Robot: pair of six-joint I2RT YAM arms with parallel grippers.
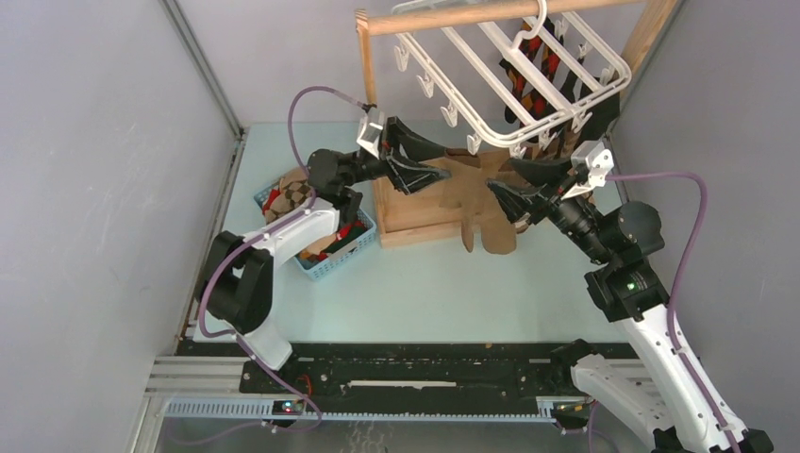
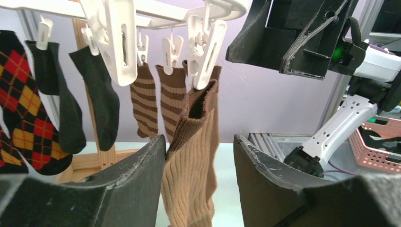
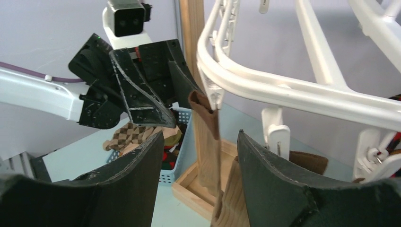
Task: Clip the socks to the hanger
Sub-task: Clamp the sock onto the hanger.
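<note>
The white hanger (image 1: pixel 509 71) hangs from a wooden rail. Red argyle socks (image 2: pixel 21 104), black socks (image 2: pixel 101 94) and brown striped socks (image 2: pixel 144 104) hang clipped along it. A plain tan sock (image 2: pixel 191 175) hangs from a white clip (image 2: pixel 205 47), its brown cuff in the clip. My left gripper (image 2: pixel 199 139) is open around this sock: one finger touches it, the other stands apart. My right gripper (image 3: pixel 199 135) is open too, with the tan sock (image 3: pixel 208 142) hanging between its fingers, touching neither. In the top view both grippers (image 1: pixel 441 162) (image 1: pixel 502 184) face each other under the hanger's near edge.
A blue mesh basket (image 1: pixel 325 260) with a brown checked sock (image 1: pixel 292 193) and others sits left of the wooden stand's base (image 1: pixel 415 222). The stand's rail (image 1: pixel 453 16) crosses above. Grey walls close in both sides. A pink basket (image 2: pixel 378 146) shows at the left wrist view's right edge.
</note>
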